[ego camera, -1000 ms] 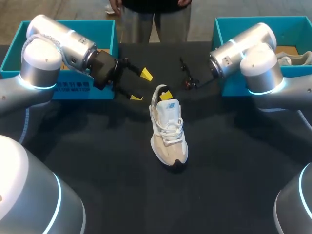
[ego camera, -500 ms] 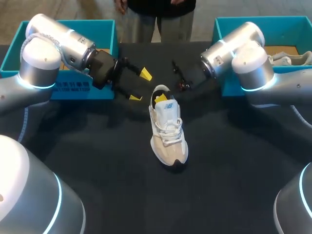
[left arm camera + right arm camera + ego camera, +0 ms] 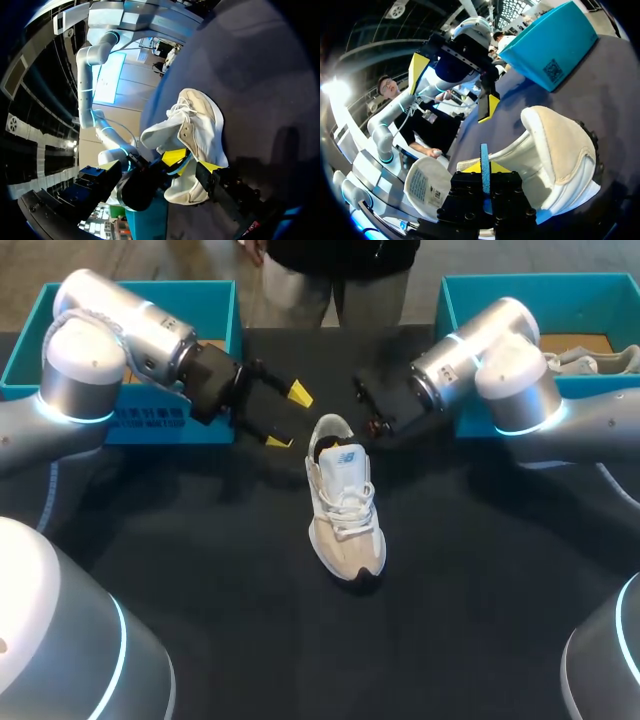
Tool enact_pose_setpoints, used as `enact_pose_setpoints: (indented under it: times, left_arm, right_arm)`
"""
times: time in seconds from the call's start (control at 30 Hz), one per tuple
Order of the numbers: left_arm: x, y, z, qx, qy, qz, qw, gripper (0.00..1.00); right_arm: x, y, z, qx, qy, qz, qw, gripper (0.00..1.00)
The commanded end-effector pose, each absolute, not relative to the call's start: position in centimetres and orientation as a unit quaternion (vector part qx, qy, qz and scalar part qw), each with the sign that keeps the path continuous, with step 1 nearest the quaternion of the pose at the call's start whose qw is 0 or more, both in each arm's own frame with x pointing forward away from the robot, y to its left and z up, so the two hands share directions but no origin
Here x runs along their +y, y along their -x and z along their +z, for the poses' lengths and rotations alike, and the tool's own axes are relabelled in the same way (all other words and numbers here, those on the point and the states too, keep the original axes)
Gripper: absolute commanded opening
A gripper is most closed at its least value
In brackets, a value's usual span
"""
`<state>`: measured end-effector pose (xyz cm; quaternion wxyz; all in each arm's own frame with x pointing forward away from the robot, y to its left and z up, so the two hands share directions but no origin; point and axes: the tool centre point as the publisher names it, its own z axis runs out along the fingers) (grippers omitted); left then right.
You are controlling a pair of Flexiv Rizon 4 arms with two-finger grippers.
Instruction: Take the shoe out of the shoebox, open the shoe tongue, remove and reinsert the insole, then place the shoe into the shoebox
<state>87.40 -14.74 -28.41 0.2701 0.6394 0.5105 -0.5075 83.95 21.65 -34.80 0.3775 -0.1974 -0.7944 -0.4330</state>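
A white and beige shoe [image 3: 343, 505] lies in the middle of the black table, heel toward the far side. My right gripper [image 3: 326, 449] reaches down into the shoe's heel opening. In the right wrist view its yellow tips [image 3: 484, 169] are shut on a thin blue edge, which looks like the insole, between the padded heel [image 3: 560, 150] and the raised tongue [image 3: 427, 186]. My left gripper [image 3: 288, 417] hangs open just left of the heel and holds nothing. The left wrist view shows the shoe [image 3: 197, 132] ahead with the right gripper's tips [image 3: 175, 157] in its opening.
A teal shoebox [image 3: 140, 422] stands at the far left behind my left arm. Another teal box [image 3: 470, 295] at the far right holds a second shoe [image 3: 600, 360]. Black tabletop stretches around and in front of the shoe.
My right arm swung left toward the shoe and its fingers closed inside the heel opening. The left arm and the shoe stayed put.
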Motion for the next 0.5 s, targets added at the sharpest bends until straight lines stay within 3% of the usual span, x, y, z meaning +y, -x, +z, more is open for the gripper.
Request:
enact_pose_setpoints:
  times: [0.03, 0.1, 0.17, 0.33, 0.5]
  left_arm:
    - [-15.0, -87.5, -28.5, 0.509, -0.640, -0.508, 0.269, 1.00]
    - [-15.0, -87.6, -28.5, 0.509, -0.640, -0.509, 0.269, 1.00]
    - [-15.1, -87.6, -28.4, 0.508, -0.641, -0.509, 0.268, 1.00]
    - [-15.2, -87.7, -28.4, 0.506, -0.642, -0.510, 0.267, 1.00]
    - [-15.2, -87.6, -28.4, 0.505, -0.642, -0.511, 0.268, 1.00]
  right_arm:
    - [21.7, -83.7, -34.8, -0.795, 0.198, -0.432, 0.376, 0.00]
    - [21.6, -83.8, -34.8, -0.796, 0.197, -0.433, 0.375, 0.02]
    - [21.6, -84.0, -34.6, -0.798, 0.195, -0.434, 0.370, 0.24]
    - [21.9, -84.6, -33.9, -0.801, 0.190, -0.439, 0.360, 0.34]
    - [22.1, -84.9, -33.1, -0.807, 0.185, -0.445, 0.342, 0.35]
